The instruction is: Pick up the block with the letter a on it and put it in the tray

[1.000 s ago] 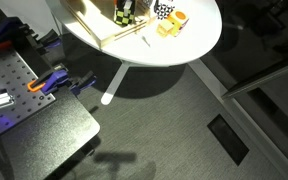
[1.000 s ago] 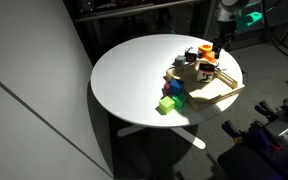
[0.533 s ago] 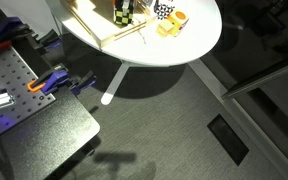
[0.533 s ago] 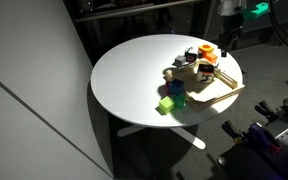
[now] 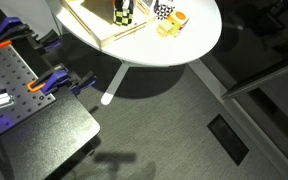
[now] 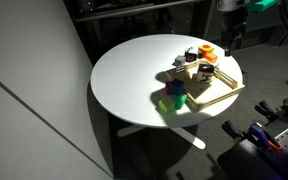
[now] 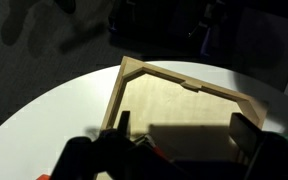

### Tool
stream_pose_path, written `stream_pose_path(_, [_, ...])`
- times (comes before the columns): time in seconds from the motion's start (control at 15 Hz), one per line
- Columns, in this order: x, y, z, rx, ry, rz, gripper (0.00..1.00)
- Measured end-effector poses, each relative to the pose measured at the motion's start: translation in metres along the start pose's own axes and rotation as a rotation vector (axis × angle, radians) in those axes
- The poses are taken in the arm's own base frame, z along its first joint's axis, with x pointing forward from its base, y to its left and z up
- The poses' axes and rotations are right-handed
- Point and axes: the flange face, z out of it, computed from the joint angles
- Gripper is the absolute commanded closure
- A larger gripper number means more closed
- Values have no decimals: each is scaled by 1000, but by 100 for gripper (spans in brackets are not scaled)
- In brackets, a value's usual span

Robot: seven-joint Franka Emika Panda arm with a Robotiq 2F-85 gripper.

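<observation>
Two dark fingers are seen at the bottom of the wrist view, well apart, with nothing between them: the gripper (image 7: 180, 140) is wide and empty. In an exterior view it is seen raised above the far side of the table (image 6: 134, 70), off to the side of the pile of objects.

The pale wooden tray (image 7: 134, 75) is framed below the gripper. The floor that shows in the wrist view is mostly bare, and the block is partly seen there, beside the left finger.

The block with the letter a (image 5: 122, 12) is picked out in an exterior view by its black, white and yellow-green faces. It is placed at the tray's edge, on the side facing the black-and-white spotted object (image 5: 162, 10) and the orange-yellow piece (image 5: 175, 19). Whether it is inside the rim or just against it cannot be told.

Green blocks (image 6: 170, 100) are seen just beside the tray on the opposite side.

Risks, as judged:
- If the block is already inside the rim, it could be dragged out by a fresh grasp.
- With jaws this wide, a finger could be set down on the rim and the tray tipped or shifted.
- The spotted object and the orange-yellow piece lie near the block, so either could be clipped and pushed toward the table's edge.
- The block is only partly in the wrist view, so alignment cannot be fully checked from there.
</observation>
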Motion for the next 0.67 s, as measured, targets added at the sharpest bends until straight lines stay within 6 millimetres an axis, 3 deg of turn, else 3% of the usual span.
stream_pose_path(0.67, [-40, -19, -13, -29, 130, 30, 0])
